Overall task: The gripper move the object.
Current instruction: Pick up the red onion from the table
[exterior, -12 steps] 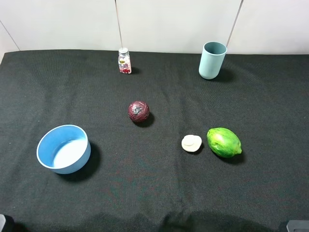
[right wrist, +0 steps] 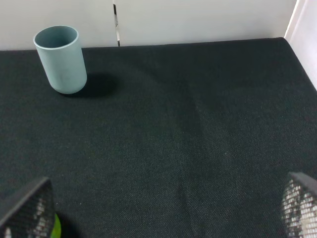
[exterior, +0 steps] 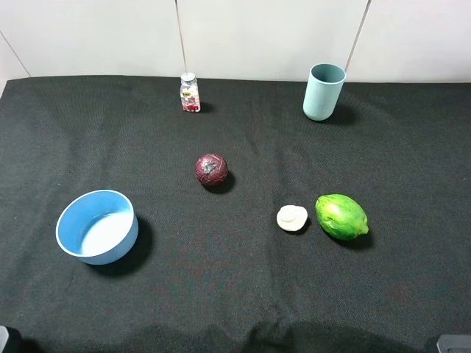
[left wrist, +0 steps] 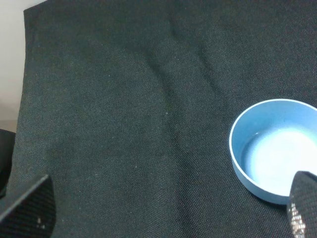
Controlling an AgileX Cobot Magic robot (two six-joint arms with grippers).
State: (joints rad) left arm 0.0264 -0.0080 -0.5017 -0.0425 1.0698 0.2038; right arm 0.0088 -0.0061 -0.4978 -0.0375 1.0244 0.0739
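The object (exterior: 211,169) lies alone on the black cloth (exterior: 243,294) near the middle, touching nothing. Beyond it stands a small bottle (exterior: 190,93). To its near right lies a cream-white piece (exterior: 292,218), just beside a green fruit (exterior: 341,216). A blue bowl (exterior: 97,226) sits near left and a pale cup (exterior: 323,91) far right. The left gripper (left wrist: 166,218) and right gripper (right wrist: 163,213) hang over bare cloth, jaws spread wide, holding nothing.

No change is detectable. In the high view, the red onion (exterior: 211,168) occupies the same position on the surface (exterior: 243,294) as half a second earlier. No other item has shifted, tilted or rolled. The wrist views have no earlier counterpart, so no comparison is possible there.
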